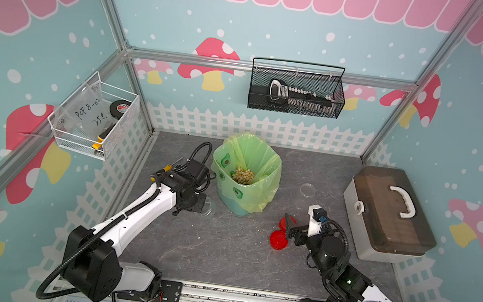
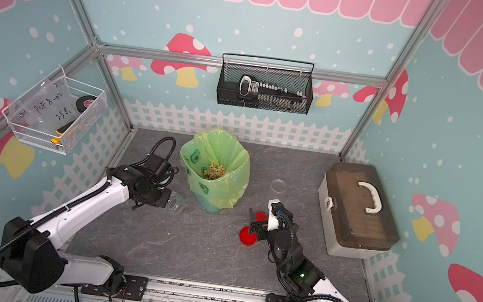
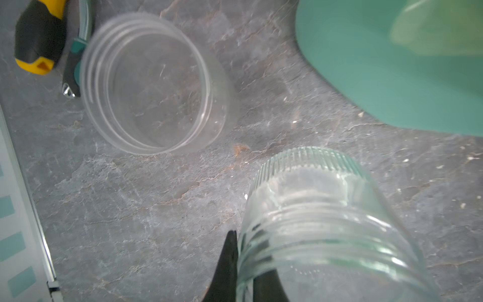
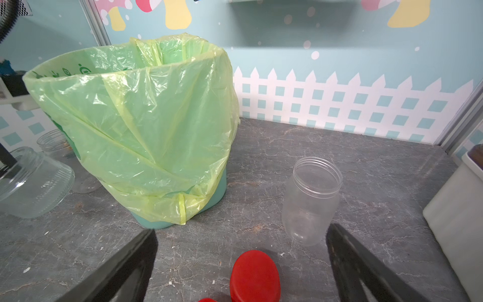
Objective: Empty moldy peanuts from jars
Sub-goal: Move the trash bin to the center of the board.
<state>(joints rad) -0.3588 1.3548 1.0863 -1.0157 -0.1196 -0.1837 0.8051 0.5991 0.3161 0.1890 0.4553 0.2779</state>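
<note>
My left gripper point(image 3: 243, 261) is shut on the threaded rim of a clear glass jar point(image 3: 313, 217), one finger outside the wall and one inside. This jar is tilted just above the table, left of the bin, and looks empty; it also shows in a top view point(image 1: 209, 209). A second empty jar point(image 3: 151, 83) stands open beside it. A third open jar point(image 4: 311, 204) stands right of the bin. The moldy peanuts point(image 1: 243, 175) lie heaped inside the bin. My right gripper point(image 4: 241, 230) is open over two red lids point(image 1: 279, 240), holding nothing.
The bin, lined with a green bag point(image 1: 277, 163), stands mid-table at the back. A grey box with a brown lid point(image 1: 385, 213) fills the right side. A yellow-handled screwdriver point(image 3: 39, 39) and a teal-handled tool point(image 3: 75, 60) lie near the left wall. Wire baskets hang on the walls.
</note>
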